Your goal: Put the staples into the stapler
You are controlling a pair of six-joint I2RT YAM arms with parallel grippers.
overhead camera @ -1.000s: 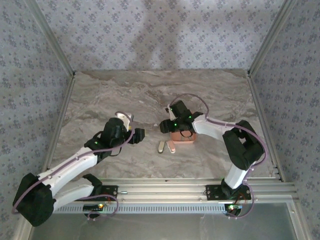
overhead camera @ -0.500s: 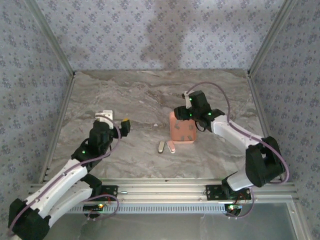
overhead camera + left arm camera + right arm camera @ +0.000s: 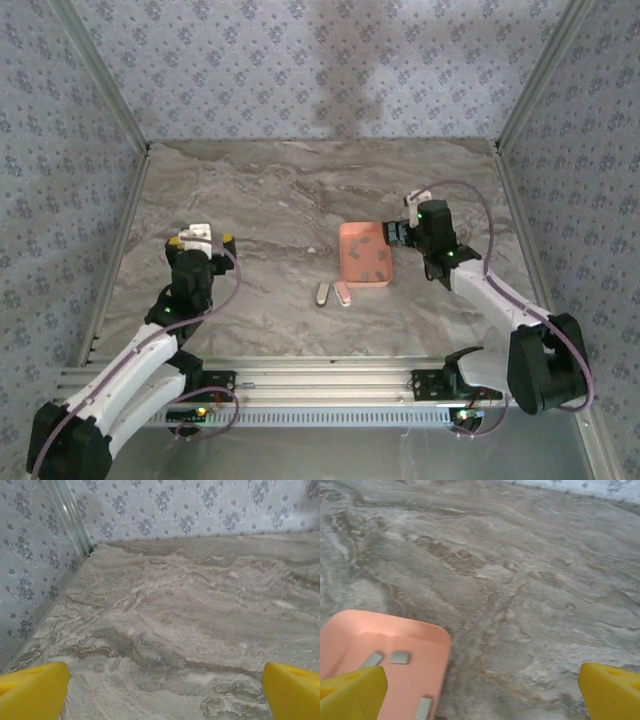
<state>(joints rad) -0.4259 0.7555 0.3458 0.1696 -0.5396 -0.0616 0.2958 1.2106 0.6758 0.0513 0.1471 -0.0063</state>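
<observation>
Looking past our right gripper (image 3: 480, 695), we see its jaws spread wide with nothing between them. The staples (image 3: 400, 657) lie loose in the salmon tray (image 3: 427, 637), just ahead of one fingertip (image 3: 350, 692) and untouched. One strip lies crosswise to the jaws' reach, another runs lengthwise, and a third is slanted. Our left gripper (image 3: 203, 240) stands equally wide and empty over the marble table (image 3: 175, 605), well apart from the tray.
</observation>
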